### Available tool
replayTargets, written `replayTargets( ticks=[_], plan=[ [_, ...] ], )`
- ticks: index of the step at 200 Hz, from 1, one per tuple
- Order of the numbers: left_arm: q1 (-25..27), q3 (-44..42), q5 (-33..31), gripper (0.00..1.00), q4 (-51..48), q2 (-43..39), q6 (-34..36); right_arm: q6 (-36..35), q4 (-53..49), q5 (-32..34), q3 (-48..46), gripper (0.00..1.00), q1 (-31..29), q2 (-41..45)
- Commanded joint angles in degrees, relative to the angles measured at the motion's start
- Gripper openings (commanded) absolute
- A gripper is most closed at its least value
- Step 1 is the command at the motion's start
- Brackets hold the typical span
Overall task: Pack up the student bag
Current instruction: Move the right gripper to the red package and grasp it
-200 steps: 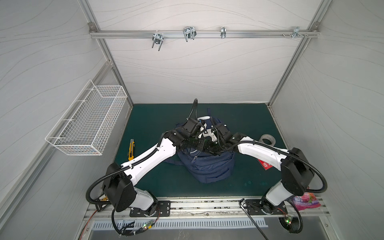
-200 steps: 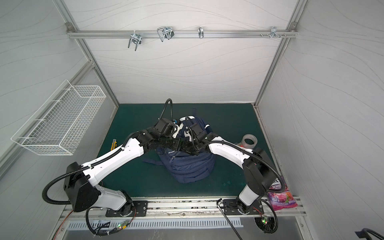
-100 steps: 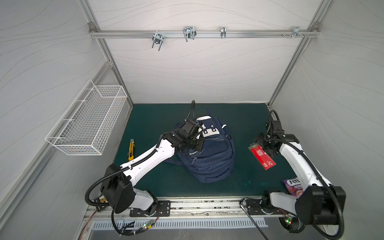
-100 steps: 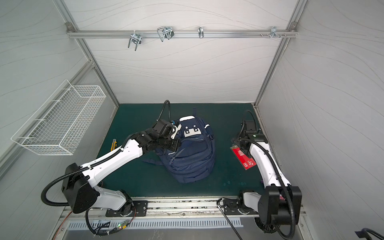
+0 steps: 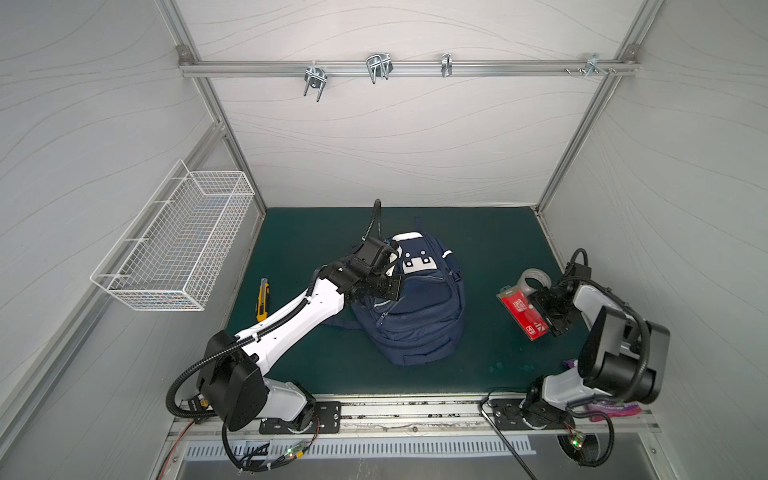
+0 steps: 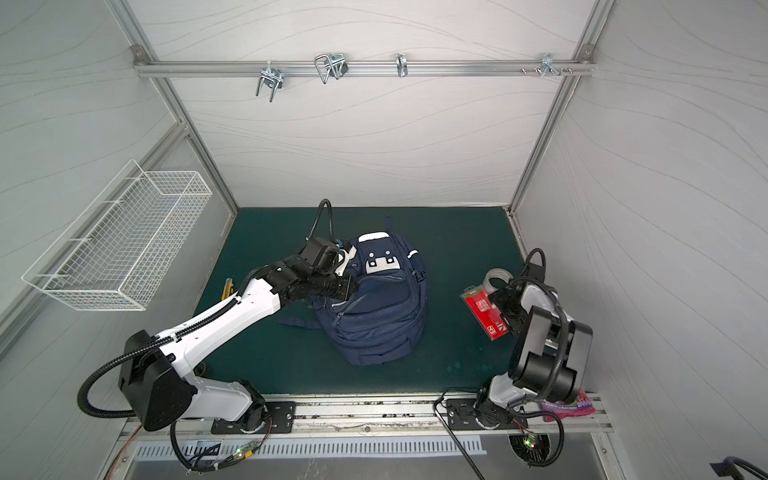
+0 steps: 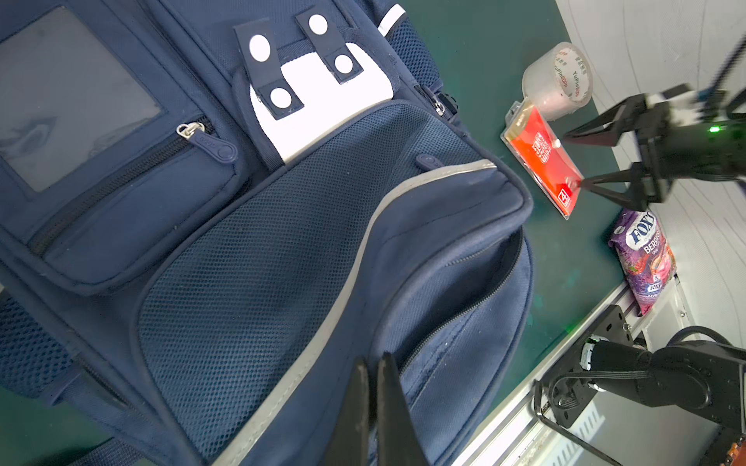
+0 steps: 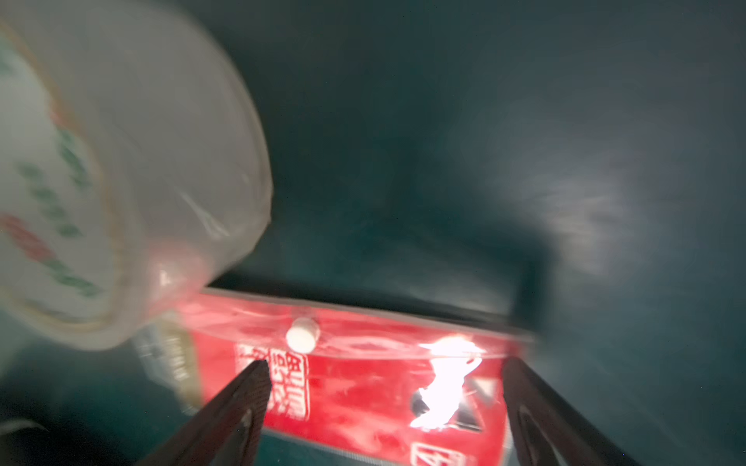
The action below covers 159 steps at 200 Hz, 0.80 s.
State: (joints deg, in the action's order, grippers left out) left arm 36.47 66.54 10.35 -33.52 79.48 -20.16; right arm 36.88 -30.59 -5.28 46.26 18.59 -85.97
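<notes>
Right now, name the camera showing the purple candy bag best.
Left wrist view: the purple candy bag shows whole, label readable. Both top views show only its edge behind the right arm; right wrist view misses it.

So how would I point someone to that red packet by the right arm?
Find the navy backpack mid-mat, then look right. Between a clear tape roll and a purple sweet bag lies a flat packet, the only bright red thing there.

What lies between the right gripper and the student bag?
A red flat pack, partly under the open right gripper, then bare green mat up to the student bag, in both top views.
</notes>
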Motion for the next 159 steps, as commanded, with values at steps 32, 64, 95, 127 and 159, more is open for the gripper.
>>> replayTargets(
  ticks=[32, 64, 95, 127, 159],
  plan=[
    [-0.9, 1.7, 0.1, 0.00, 1.6, 0.1, -1.5, 2.7, 4.8, -8.4, -7.2, 0.91, -13.9, 3.9],
    [-1.1, 2.3, 0.4, 0.00, 1.3, 0.4, -1.3, 4.9, 4.9, -10.1, -6.3, 0.91, -22.5, 4.0],
    [-1.3, 2.6, 1.3, 0.00, 1.5, 0.7, -1.6, -0.4, -6.2, -1.5, 1.0, 0.90, -23.4, 8.3],
    [-1.3, 2.6, 2.6, 0.00, 1.7, 1.0, -2.5, -5.8, -10.8, 1.4, 4.7, 0.81, -18.7, 9.9],
    [-1.4, 3.3, 5.3, 0.00, 2.0, 1.1, -3.4, -8.3, -6.7, -6.2, 2.0, 0.55, -11.5, 5.7]
  ],
)
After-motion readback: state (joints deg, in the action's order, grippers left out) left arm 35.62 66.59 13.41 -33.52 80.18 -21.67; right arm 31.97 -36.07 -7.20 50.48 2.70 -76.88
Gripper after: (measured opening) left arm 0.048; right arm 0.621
